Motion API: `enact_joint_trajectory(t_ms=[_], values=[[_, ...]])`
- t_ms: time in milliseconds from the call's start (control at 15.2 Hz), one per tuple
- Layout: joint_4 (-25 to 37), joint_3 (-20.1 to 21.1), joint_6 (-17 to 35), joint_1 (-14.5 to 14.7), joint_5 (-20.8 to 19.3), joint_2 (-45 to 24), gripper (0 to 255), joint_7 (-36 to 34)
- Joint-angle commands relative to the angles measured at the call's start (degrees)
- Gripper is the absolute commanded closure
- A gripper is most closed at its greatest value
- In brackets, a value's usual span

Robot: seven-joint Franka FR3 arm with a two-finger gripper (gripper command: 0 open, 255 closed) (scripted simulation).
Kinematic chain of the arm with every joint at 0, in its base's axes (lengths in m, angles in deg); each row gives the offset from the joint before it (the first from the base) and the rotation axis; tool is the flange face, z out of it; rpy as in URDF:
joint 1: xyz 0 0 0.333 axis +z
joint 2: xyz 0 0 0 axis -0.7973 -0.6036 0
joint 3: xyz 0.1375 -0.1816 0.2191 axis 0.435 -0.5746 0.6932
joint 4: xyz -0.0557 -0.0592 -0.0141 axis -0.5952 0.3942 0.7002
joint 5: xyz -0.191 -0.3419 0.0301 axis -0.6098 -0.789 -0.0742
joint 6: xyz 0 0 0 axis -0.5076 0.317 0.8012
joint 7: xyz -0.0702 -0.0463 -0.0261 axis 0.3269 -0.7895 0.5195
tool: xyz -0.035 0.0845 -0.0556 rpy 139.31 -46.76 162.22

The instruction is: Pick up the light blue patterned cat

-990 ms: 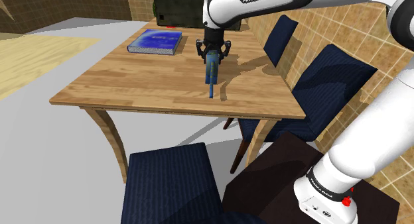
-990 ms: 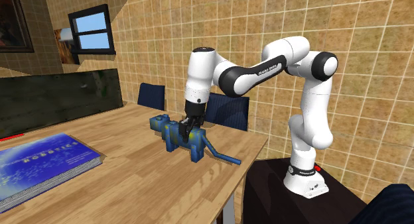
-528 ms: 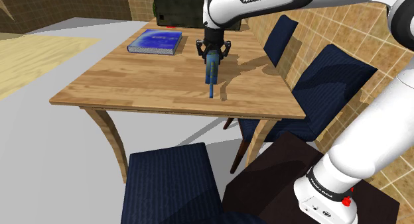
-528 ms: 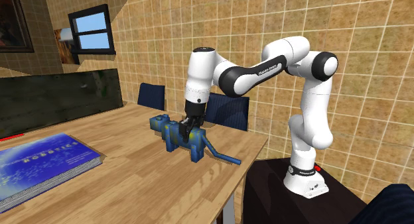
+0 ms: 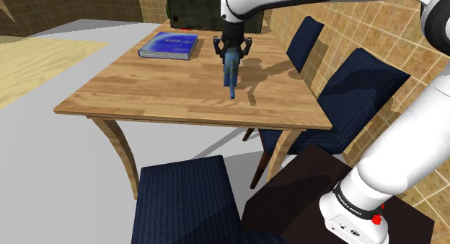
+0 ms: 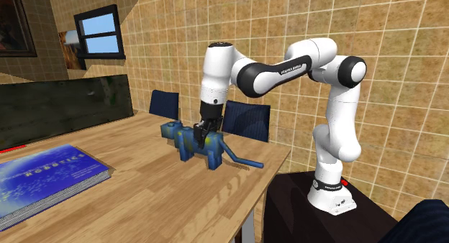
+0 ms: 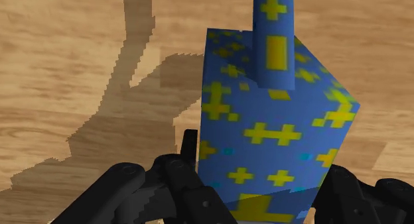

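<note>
Grip status: the black two-finger gripper point(image 7: 260, 189) is pinched on the blocky blue cat with yellow cross pattern point(image 7: 272, 143). One finger presses each flank of the body, and its long round tail points away from the palm. The clamp sits mid-body, probably because the flat sides give the pads square faces and keep the tail's weight from swinging it.

Location: the cat point(image 6: 196, 142) hangs under the gripper point(image 6: 203, 131) over the light wooden table point(image 6: 144, 188), toward the edge nearest the dark box stand point(image 6: 327, 223). In the wrist view its shadow lies offset on the wood, so we judge it just clear of the surface. We can't confirm a gap under the feet.

In the shoulder view the cat point(image 5: 231, 71) hangs level from the gripper point(image 5: 231, 48), tail toward the camera.

Clearance:
- The blue hardcover book point(image 5: 169, 45) is at the far corner, well apart from the cat and no obstacle.
- The table point(image 5: 137, 91) is bare around the cat.
- The navy upholstered chairs point(image 5: 360, 84) are just past the table edge on the shoulder view's right. We'd avoid drifting that way while low, since the cat's side would reach them first.
- Straight up is open, so we judge a vertical lift to be the safest path.
</note>
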Motion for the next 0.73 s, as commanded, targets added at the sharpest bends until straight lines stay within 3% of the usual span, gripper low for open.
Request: enact_joint_trajectory(t_ms=[0,660], values=[[1.46,0.04,-1.44,0.04,0.07,0.10,255,0.19],[8.60,0.19,-7.82,0.18,0.09,-0.66,255,1.01]])
